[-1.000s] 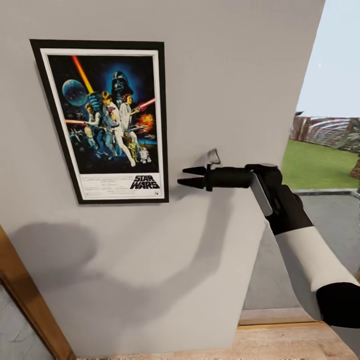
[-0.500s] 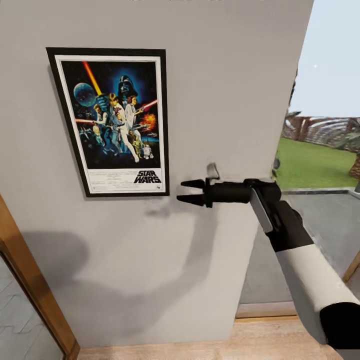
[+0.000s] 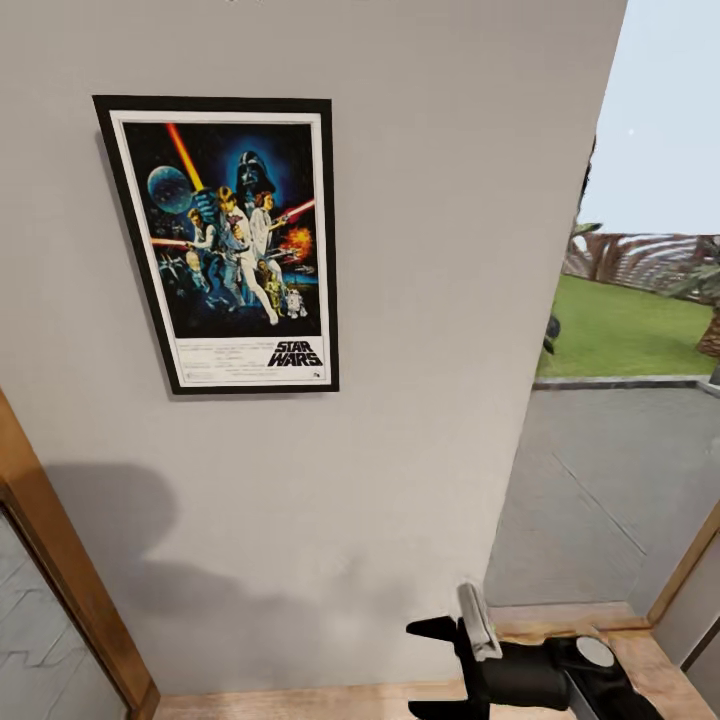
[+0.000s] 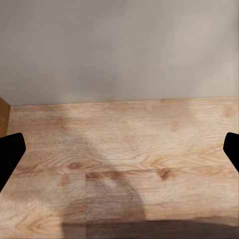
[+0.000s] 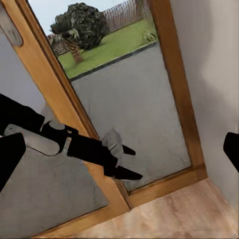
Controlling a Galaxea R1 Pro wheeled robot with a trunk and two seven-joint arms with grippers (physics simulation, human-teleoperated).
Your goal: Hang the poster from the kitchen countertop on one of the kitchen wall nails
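I see the poster [image 3: 228,243] flat on the grey wall [image 3: 420,250], upright in portrait, its black frame tilted a touch so the lower edge sits further right than the top. Nothing touches it. I cannot make out the nail behind it.

My right gripper [image 3: 432,668] sits low, well below the poster and off to its right, near where the wall meets the wooden floor [image 3: 300,702]. Its two dark fingers [image 3: 432,629] point left, along the wall, and stand clearly apart, with nothing between them. In the right wrist view the same gripper's fingertips [image 5: 9,154] frame the edges of the picture, wide apart and empty, and beyond them I get a wooden door frame [image 5: 59,99] with glass, in which a dark arm with two spread fingers shows, and lawn [image 5: 109,45] and a tree [image 5: 79,25] outside.

My left gripper [image 4: 119,149] looks down at the floor where it meets the wall's base; its fingertips [image 4: 10,154] sit at opposite edges of the picture, spread wide, holding nothing.

To the poster's right the wall ends at an opening onto grey paving [image 3: 600,480].
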